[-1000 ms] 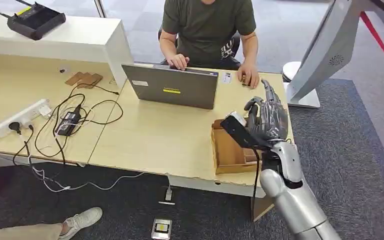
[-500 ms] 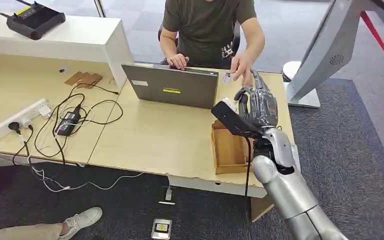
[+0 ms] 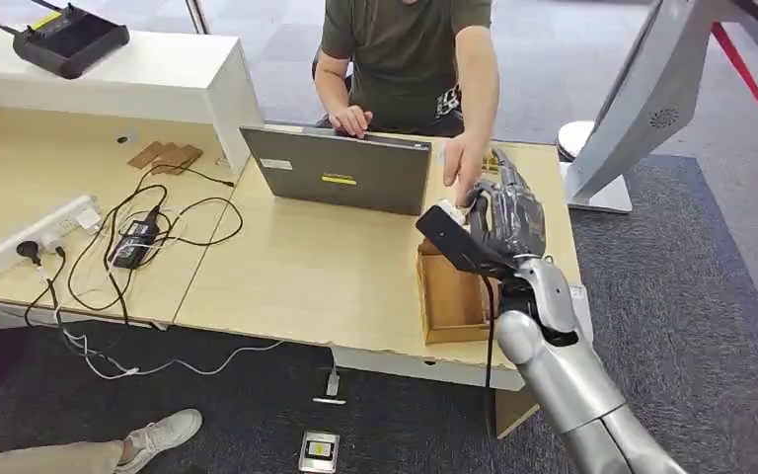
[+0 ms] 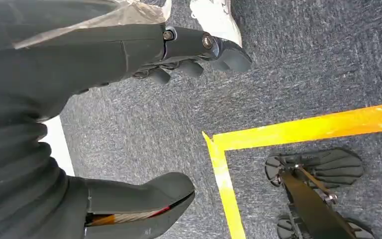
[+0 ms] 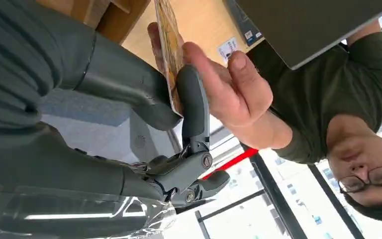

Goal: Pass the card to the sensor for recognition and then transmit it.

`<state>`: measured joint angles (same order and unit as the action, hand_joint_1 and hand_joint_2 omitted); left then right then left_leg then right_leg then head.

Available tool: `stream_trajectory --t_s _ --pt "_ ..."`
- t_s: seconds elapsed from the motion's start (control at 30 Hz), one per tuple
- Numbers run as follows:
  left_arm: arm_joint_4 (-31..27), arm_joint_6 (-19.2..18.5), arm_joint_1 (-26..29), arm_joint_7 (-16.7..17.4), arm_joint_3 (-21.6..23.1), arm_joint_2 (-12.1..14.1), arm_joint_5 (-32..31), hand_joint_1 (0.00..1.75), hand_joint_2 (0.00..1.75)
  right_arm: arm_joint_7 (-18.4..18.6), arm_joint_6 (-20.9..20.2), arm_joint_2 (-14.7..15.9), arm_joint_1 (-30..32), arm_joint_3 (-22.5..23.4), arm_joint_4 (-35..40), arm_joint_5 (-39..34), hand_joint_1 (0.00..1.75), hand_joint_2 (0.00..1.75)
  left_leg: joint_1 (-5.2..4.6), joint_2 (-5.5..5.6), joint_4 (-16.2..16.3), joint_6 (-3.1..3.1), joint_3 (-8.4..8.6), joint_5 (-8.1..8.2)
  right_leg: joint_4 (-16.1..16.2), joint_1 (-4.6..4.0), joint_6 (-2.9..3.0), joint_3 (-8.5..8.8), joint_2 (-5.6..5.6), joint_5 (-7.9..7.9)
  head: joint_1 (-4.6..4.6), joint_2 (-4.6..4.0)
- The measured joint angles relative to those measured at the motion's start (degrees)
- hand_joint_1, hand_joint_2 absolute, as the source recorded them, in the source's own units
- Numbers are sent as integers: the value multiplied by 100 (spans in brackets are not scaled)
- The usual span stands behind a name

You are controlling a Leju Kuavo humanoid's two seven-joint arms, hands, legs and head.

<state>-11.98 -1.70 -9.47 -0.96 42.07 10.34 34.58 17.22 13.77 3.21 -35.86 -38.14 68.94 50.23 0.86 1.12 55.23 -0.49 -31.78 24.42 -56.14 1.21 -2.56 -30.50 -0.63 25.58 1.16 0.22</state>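
We see the right robot hand point(image 5: 144, 99) pinching the card point(image 5: 168, 55) between thumb and finger above the tabletop point(image 3: 306, 267), right of the laptop point(image 3: 341, 170), where a person's hand point(image 5: 234, 94) touches it.

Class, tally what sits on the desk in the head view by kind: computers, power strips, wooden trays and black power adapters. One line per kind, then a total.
Laptop: 1
White power strip: 1
Wooden tray: 1
Black power adapter: 1
Total: 4
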Motion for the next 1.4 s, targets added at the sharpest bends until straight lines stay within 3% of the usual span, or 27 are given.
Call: stream_trajectory --t_s 0.03,0.37,0.5,0.67,0.73,0.87,0.97,1.03,1.13,1.3,1.4 --pt "0 0 0 0 2 0 0 0 175 4 -9 4 -5 -7 -15 -6 0 175 0 0 0 0 0 0 0 0 0 0 0 0 2 0" --pt "0 26 0 35 52 0 7 0 175 249 48 87 -4 -15 -90 -72 0 175 0 -1 1 0 1 0 0 0 0 -1 0 0 0 0" --pt "0 63 7 35 81 0 26 0 175 135 482 151 36 64 -92 -516 0 175 0 0 1 0 2 0 1 0 0 -1 0 0 0 0" --pt "0 182 82 -42 83 0 144 0 175 -899 1898 258 306 503 9 -2246 0 175 0 -1 2 1 3 2 3 1 0 -2 -1 0 2 0" --pt "0 234 138 -103 81 0 208 0 175 -1511 2427 343 531 801 118 -3234 0 175 -1 1 2 3 6 4 7 2 -1 4 0 2 0 0" --pt "0 345 272 -229 83 2 330 0 175 -2288 2448 529 1118 1601 210 -4871 0 175 -1 1 2 4 9 11 12 2 -2 4 0 3 2 0" --pt "2 420 371 -324 81 4 437 0 175 -2409 2058 807 1551 2064 56 -6237 0 175 -2 4 2 8 8 16 16 3 -5 9 2 6 2 0" --pt "2 437 432 -356 81 9 509 0 175 -2599 1386 1041 1770 2273 -361 -6833 0 175 -3 2 1 6 5 19 16 3 -5 7 -1 6 2 0" --pt "2 466 448 -369 79 15 644 0 175 -2564 456 1254 1926 2417 -1338 -7498 0 175 0 4 1 6 14 21 19 1 -4 6 -1 7 0 0" --pt "2 560 506 -448 13 35 973 0 175 -1886 -646 1303 2460 2516 -2870 -8284 0 175 12 4 -1 -7 49 45 21 -10 6 34 -2 30 4 0" --pt "4 721 487 -553 -39 39 1075 0 175 -1057 -704 1222 2822 2518 -3679 -8557 0 175 36 22 2 -22 97 74 32 -35 17 110 16 71 20 0"
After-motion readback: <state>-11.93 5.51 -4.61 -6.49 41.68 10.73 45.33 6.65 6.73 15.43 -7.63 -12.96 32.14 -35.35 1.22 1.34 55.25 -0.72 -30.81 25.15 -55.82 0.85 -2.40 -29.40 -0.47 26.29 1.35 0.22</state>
